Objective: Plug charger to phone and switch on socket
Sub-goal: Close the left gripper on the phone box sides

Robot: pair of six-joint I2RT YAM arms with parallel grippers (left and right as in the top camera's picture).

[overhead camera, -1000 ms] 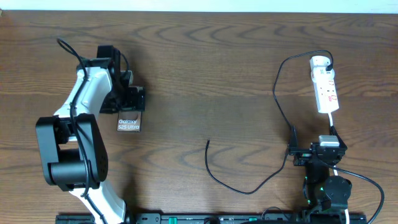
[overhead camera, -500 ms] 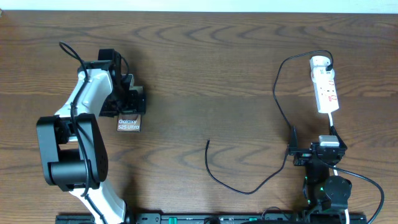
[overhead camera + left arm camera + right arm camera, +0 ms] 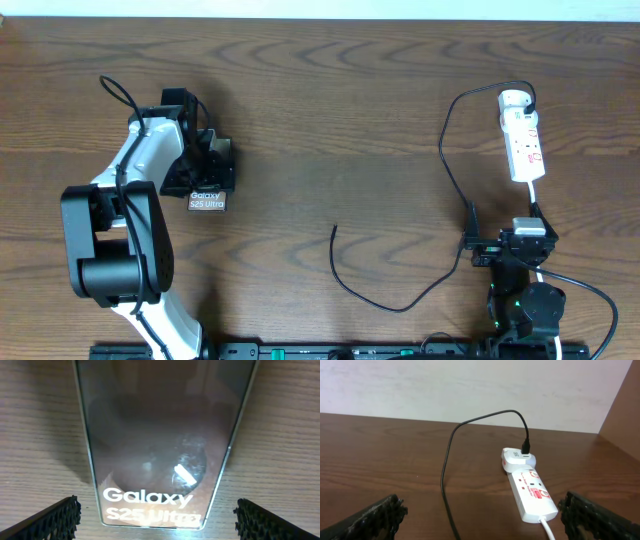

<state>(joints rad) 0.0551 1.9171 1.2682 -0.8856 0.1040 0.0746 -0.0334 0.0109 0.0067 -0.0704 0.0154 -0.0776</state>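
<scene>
Left gripper [image 3: 161, 521] is spread wide over the phone [image 3: 160, 435], 1 finger [image 3: 55, 519] on each side of the lettered end and both apart from its edges, so nothing is pinched. The phone [image 3: 207, 201] lies flat on the wooden table [image 3: 330, 110] at the left, mostly under the left arm in the overhead view (only the "Galaxy S25 Ultra" end shows).

The charger cable [image 3: 400, 308] runs from the white plug at the far end of the socket [image 3: 524, 140], arcs left, comes near past the right arm and loops to a free tip [image 3: 334, 229] mid-table, well apart from the phone.

Right gripper [image 3: 485, 522] is also spread, holding nothing. It faces the socket [image 3: 530, 487] and the cable [image 3: 447, 460] from the near side. We cannot tell the switch position.
</scene>
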